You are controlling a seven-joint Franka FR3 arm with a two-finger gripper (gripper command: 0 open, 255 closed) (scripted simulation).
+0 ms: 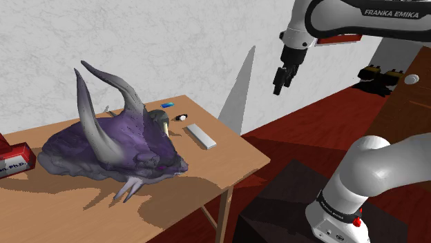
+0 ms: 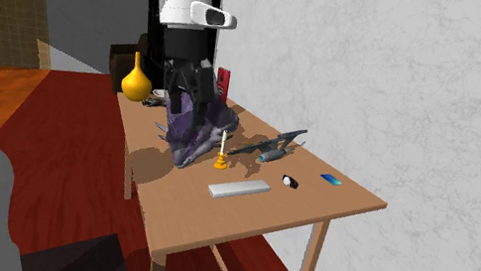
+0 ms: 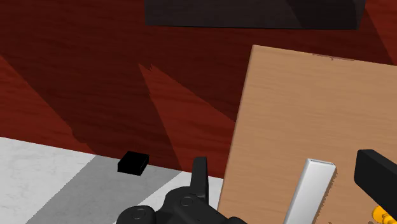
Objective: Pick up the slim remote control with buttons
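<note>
The slim remote [image 1: 200, 136] is a pale grey-white bar lying flat on the wooden table [image 1: 228, 162], near the table's end on the shoulder view's right. It also appears as the remote [image 2: 239, 190] and the remote [image 3: 312, 191]; no buttons are discernible. My black gripper [image 1: 280, 81] hangs high in the air, beyond the table's end and well above the remote. In the wrist view the gripper [image 3: 283, 162] is open, its fingers wide apart with nothing between them. The remote lies far below, closer to one finger [image 3: 378, 178] than to the other.
A large purple horned creature head [image 1: 117, 148] covers the table's middle. Beside it stand an orange candle holder [image 2: 221, 162], a small black-and-white object [image 1: 182, 117] and a small blue object [image 1: 166, 104]. A red box [image 1: 10, 155] and yellow vase [image 2: 137, 82] sit farther along.
</note>
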